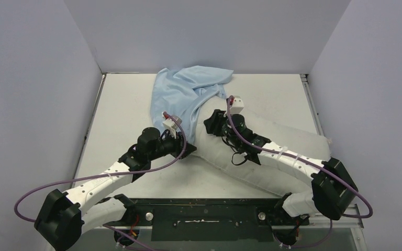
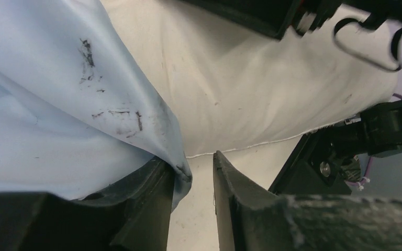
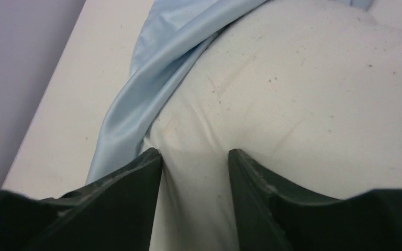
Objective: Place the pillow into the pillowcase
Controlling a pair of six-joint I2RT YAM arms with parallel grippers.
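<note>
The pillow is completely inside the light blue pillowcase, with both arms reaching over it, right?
No. The top view shows only the far end of the pillow covered by the light blue pillowcase; most of it lies bare. The rest is right.

White table [image 1: 120,115], matte, walled on 3 sides. 2 items lie on it. Pillowcase [image 1: 183,91]: crumpled at 12 o'clock, reaching the far edge. Pillow [image 1: 288,138]: aslant from centre toward 4 o'clock. Pillowcase overlaps the pillow's 11 o'clock end.
</note>
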